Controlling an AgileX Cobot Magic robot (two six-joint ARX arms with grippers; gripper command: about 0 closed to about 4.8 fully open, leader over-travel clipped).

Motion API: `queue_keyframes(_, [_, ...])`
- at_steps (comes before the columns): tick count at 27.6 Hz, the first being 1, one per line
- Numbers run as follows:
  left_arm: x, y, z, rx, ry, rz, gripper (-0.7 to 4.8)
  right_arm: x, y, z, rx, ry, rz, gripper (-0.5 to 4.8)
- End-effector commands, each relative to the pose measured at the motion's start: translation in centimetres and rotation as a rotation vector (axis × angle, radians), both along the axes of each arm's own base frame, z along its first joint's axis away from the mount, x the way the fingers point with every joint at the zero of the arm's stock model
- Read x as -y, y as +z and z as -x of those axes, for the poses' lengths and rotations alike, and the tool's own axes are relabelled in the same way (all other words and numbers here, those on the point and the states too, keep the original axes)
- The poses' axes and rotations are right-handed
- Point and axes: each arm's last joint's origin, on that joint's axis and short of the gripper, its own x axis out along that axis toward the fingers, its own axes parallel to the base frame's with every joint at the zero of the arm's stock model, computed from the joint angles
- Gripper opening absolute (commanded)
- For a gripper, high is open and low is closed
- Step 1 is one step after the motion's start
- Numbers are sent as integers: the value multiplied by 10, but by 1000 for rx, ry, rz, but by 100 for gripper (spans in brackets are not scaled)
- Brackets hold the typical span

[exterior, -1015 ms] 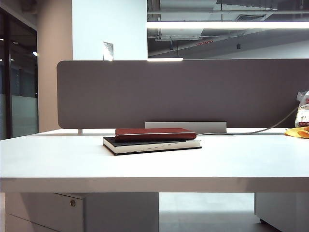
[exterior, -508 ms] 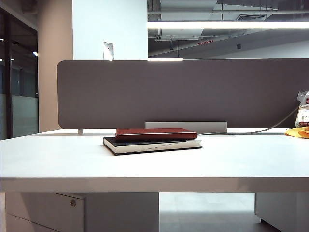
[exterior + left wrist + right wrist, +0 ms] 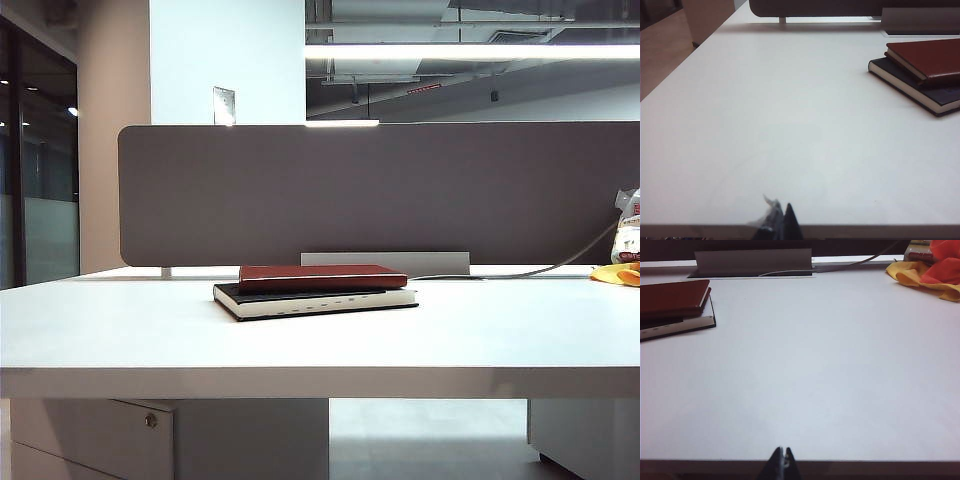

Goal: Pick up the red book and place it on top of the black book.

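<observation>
The red book [image 3: 322, 277] is lying flat on top of the black book [image 3: 315, 300], the pair sitting near the middle of the exterior view on the white surface [image 3: 120, 330], in front of the grey divider panel [image 3: 380, 190]. The red cover is resting toward the back of the black one, leaving a strip of black cover and the cream page edges showing at the front. Judging by this, the placing is looking complete, with nothing left but keeping the arms clear.

The left gripper [image 3: 780, 222] is sitting at the lower edge of the left wrist view, well apart from the books at that frame's upper right, its fingers pressed together and grasping nothing. The right gripper [image 3: 782, 462] is showing at the bottom centre of the right wrist view, fingers likewise clenched and empty, with the books at upper left and a yellow-and-red cloth [image 3: 927, 272] at upper right.
</observation>
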Motion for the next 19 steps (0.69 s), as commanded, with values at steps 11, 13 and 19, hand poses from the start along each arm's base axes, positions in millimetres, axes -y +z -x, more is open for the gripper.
queue_keyframes(11, [0,-2,0,-9,-4,8,-6,6,0,-1,3,-62,58,-4])
queue_keyframes(13, [0,-2,0,-9,-4,8,-6,7,0,-1,3,-67,57,-4])
queue_keyframes(19, [0,-2,0,-9,-4,8,-6,6,-1,-1,2,-43,54,-4])
